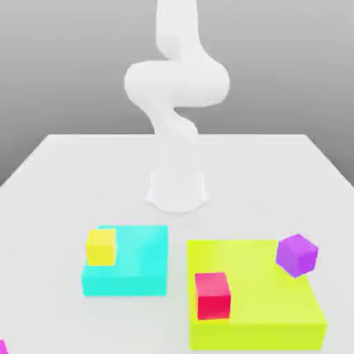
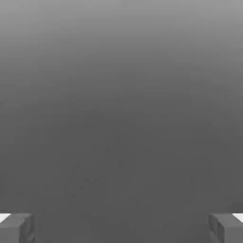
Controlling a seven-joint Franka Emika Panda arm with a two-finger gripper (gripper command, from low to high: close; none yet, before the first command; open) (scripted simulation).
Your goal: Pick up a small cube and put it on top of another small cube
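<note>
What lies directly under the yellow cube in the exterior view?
The yellow cube sits on a flat cyan block, near its corner. The patch of cyan beneath the cube is covered, as is the table under the block.

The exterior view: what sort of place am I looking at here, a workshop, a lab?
Probably a computer-made test scene, not a real room. A plain white table sits against a blank grey backdrop, a smooth white robot arm rises from it, and flat-coloured blocks such as the red cube and yellow cube look rendered.
</note>
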